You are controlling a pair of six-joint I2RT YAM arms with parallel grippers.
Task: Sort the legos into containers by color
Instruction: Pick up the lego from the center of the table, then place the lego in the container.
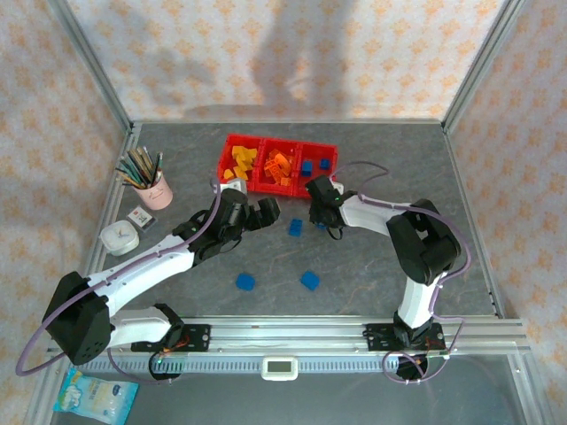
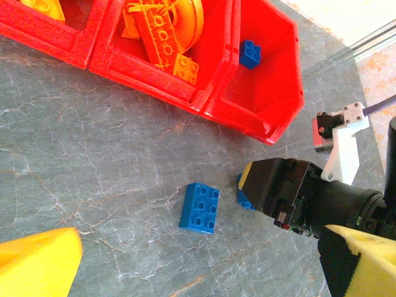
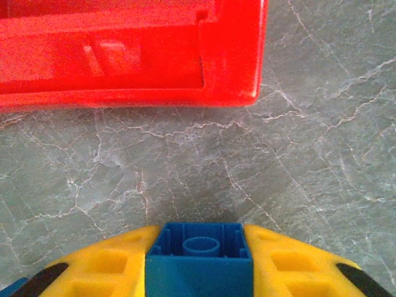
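Within right gripper (image 3: pixel 198 267), seemingly, blue lego (image 3: pixel 198 249).

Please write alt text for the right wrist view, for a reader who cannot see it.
The right gripper is shut on a blue lego, hollow underside toward the camera. Beyond it lies the grey marbled table, with a red container across the top.

A grey marbled tabletop (image 1: pixel 275 261) sits enclosed by pale walls (image 1: pixel 177 53) patterned with orange flowers, soft shadows behind.
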